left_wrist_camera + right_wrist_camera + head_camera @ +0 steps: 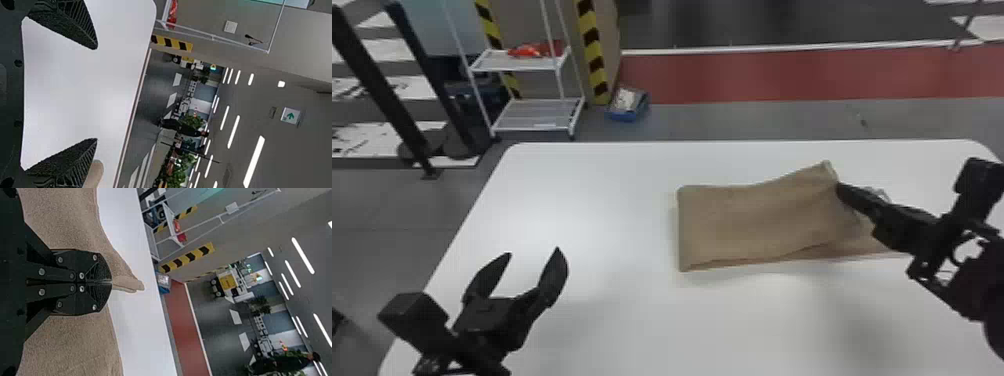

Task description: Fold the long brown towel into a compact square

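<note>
- Head view: long brown towel, soft cloth, folded over on itself into a broad flat band, lying on the right half of a white, round-cornered counter; one far corner peaked near the right gripper, a lower layer running out beneath it.
- Head view: right gripper, black, at the towel's right-hand part, fingers pointing in over the cloth.
- Head view: left gripper, black, above the near left part of the counter, well apart from the towel; fingers released, a wide gap between.
- Head view, beyond the counter: white metal rack with two shelves, red object on the upper one; post with yellow and black stripes; blue box on the floor beside it; red floor strip.
- Left wrist view: both fingers of the left gripper spread wide, nothing between but a view of white counter; rounded edge of the towel just past one finger.
- Right wrist view: fingers of the right gripper clenched together on the towel, narrow fold of cloth jutting past the tips, more brown cloth spread to both sides.
</note>
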Robot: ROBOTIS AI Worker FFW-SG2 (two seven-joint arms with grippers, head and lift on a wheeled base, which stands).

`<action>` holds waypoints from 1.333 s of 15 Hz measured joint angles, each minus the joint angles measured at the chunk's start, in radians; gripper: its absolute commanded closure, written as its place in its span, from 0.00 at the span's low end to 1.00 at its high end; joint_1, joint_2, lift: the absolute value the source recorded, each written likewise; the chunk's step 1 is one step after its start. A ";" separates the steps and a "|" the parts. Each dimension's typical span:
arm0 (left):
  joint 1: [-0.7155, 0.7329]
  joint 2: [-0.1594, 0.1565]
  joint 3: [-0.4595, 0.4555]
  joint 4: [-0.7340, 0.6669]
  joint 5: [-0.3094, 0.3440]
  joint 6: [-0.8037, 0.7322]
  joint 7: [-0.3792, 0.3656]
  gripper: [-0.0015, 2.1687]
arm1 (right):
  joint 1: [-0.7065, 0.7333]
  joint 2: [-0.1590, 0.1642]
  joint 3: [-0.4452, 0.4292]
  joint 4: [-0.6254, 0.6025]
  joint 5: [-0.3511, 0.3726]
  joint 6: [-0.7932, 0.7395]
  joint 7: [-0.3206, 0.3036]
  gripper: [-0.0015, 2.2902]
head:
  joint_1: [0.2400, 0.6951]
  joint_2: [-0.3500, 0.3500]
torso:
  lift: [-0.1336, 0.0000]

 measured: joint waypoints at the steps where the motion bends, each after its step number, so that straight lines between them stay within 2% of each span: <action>1: -0.001 0.000 0.004 0.004 0.003 -0.001 -0.003 0.01 | 0.001 -0.002 -0.024 0.005 -0.014 0.004 0.000 0.57 | 1.00 0.57 | 0.08; 6: -0.013 0.000 0.005 0.021 0.008 0.000 -0.012 0.01 | -0.065 -0.003 0.024 0.170 0.017 -0.042 0.008 0.57 | 1.00 0.57 | 0.08; 8: -0.010 0.000 0.011 0.022 0.008 0.000 -0.012 0.01 | -0.070 -0.003 -0.014 0.158 0.009 -0.029 0.016 0.57 | 1.00 0.57 | 0.08; 11: -0.011 0.000 0.017 0.029 0.008 0.000 -0.012 0.01 | -0.077 -0.019 -0.106 0.119 -0.007 0.020 0.017 0.57 | 1.00 0.49 | 0.08; 16: -0.011 0.000 0.007 0.034 0.008 -0.002 -0.017 0.01 | -0.120 -0.034 -0.096 0.229 0.002 -0.009 0.029 0.57 | 1.00 0.47 | 0.08; 20: -0.002 0.000 0.015 0.028 0.008 -0.003 -0.017 0.02 | -0.119 -0.053 -0.134 0.191 -0.018 0.034 0.034 0.57 | 1.00 0.44 | 0.08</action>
